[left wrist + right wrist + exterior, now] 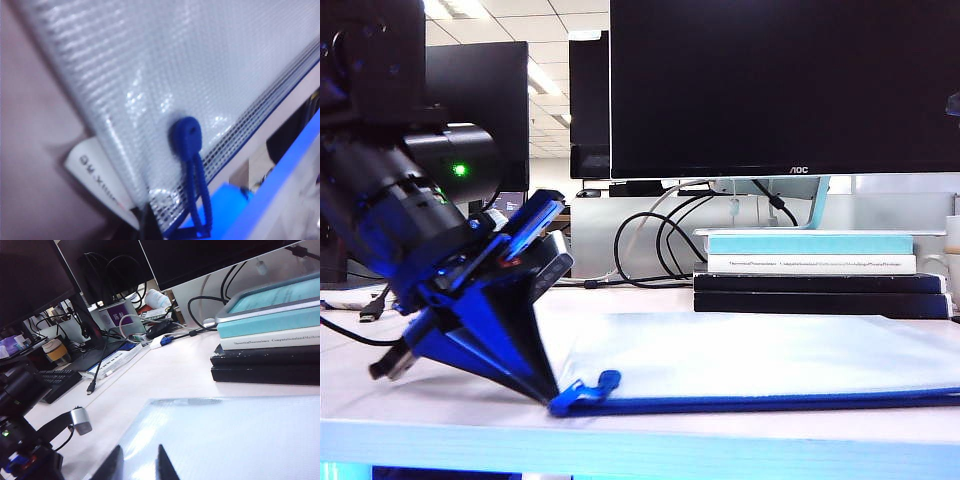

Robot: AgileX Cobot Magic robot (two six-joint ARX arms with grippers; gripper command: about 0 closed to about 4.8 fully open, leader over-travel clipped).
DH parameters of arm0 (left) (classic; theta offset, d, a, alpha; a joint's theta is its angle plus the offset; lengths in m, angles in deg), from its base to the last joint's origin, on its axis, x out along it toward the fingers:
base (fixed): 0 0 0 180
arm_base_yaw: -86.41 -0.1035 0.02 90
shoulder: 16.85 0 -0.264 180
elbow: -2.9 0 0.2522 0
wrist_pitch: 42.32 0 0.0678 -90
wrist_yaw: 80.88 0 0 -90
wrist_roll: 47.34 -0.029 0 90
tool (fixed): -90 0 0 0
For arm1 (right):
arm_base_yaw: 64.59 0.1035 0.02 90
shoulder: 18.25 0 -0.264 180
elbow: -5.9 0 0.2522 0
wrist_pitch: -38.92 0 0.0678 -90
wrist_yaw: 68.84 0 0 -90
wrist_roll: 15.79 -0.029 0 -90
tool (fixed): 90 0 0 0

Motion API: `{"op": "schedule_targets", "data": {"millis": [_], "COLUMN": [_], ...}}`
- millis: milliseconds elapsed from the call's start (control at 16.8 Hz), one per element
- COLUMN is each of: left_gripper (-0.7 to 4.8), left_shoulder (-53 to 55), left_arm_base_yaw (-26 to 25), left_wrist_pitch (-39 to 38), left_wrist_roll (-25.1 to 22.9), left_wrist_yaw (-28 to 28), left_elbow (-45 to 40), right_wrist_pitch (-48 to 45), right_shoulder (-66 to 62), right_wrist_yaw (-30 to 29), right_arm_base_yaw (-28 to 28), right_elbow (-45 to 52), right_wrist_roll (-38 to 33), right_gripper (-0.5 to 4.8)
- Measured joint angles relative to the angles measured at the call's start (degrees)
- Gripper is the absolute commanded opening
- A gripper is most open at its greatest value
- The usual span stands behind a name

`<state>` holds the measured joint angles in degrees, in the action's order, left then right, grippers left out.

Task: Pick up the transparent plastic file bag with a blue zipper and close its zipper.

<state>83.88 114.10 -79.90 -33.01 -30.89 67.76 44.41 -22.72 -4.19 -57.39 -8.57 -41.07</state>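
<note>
The file bag point(760, 360) lies flat on the white table, a translucent mesh pouch with its blue zipper point(770, 402) along the front edge. The blue pull tab point(605, 382) sits near the bag's left corner, and close up it point(186, 135) hangs on a blue cord. My left gripper point(548, 393) points down at that corner and is shut on the file bag point(200, 75) at its edge, beside a white label point(97, 172). My right gripper point(139, 466) hovers over the file bag point(230, 440), fingers apart with nothing between them.
A stack of books point(820, 270) stands just behind the bag. A large dark monitor point(780, 90) and looping cables point(650, 240) are at the back. A keyboard point(55, 382) and a loose cable plug point(91, 388) lie off to the side.
</note>
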Motion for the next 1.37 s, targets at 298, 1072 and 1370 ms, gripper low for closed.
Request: {"op": "schedule_targets", "data": {"millis": [298, 1072, 1370], "left_gripper": [-0.06, -0.06, -0.06], "left_shoulder": [-0.2, -7.3, -7.5], "left_arm_base_yaw": [0.0, 9.7, 12.5], "left_wrist_pitch": [4.7, 23.3, 23.8], "left_wrist_roll": [2.0, 4.5, -1.6], "left_wrist_yaw": [-6.5, -9.1, -2.2], "left_elbow": [0.1, 0.1, 1.4], "right_wrist_pitch": [0.0, 0.5, 0.2], "right_shoulder": [0.0, -7.9, -26.2], "right_wrist_yaw": [0.0, -14.2, -6.8], "right_arm_base_yaw": [0.0, 2.2, 10.0], "right_elbow": [0.0, -0.5, -8.1], "right_wrist_roll": [0.0, -21.2, -13.1], "right_gripper": [0.96, 3.56, 3.13]}}
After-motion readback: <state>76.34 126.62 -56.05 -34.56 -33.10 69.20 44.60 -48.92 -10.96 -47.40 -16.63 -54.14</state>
